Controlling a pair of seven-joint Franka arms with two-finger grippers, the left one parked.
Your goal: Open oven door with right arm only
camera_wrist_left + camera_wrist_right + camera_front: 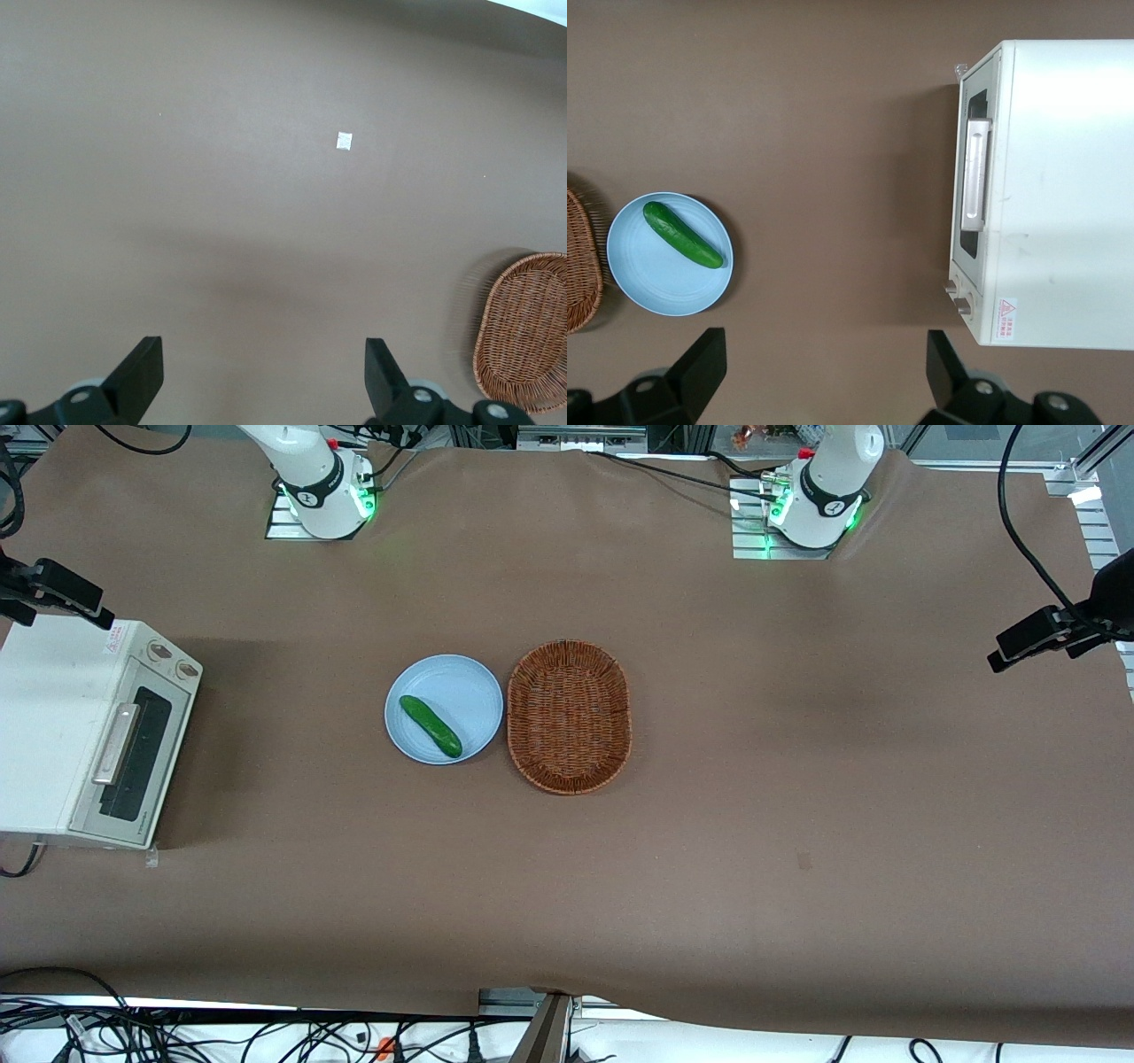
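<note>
We see the oven door [133, 757] closed on the white toaster oven [53, 717] at the working arm's end of the tabletop [709, 868], below our pincer [819, 367], which hangs released and empty. We judge the door stiff and hinged; its silver handle [975, 174] suits gripping.

Robotics lab bench, not a kitchen. Surface [709, 850] covered in brown paper sheeting. Two white arm bases [323, 483] bolted to metal plates, green status lights on. Black robot grippers at the left and right edges; loose cables [177, 1036] and aluminium framing along the rim.
</note>
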